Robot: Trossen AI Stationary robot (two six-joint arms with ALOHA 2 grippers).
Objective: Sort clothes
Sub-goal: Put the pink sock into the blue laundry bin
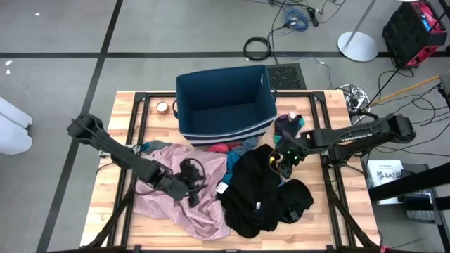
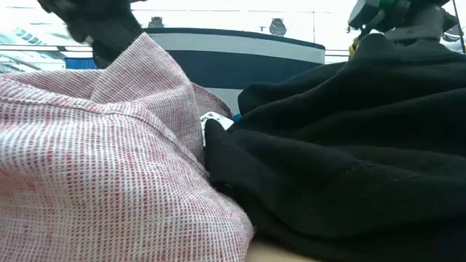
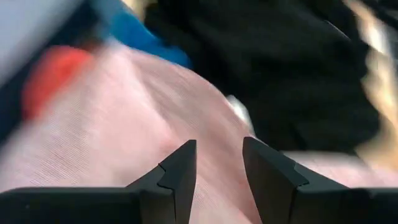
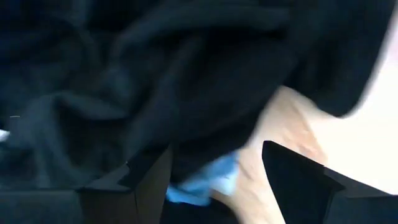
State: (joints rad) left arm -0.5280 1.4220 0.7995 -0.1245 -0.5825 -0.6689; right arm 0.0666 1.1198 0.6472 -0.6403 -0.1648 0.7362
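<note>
Clothes are heaped on the table (image 1: 126, 105) before the bin (image 1: 223, 105); left tool (image 1: 191, 184) is parted over the pink garment (image 1: 169, 200), right tool (image 1: 283, 160) spread empty above the black garment (image 1: 253, 193).

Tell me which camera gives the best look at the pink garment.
The high view: it shows the whole pink garment spread on the table's left, beside the black clothes, with the left tool over it. The low view shows only its near folds. The left wrist view shows a blurred patch past open fingers. The right wrist view misses it.
</note>
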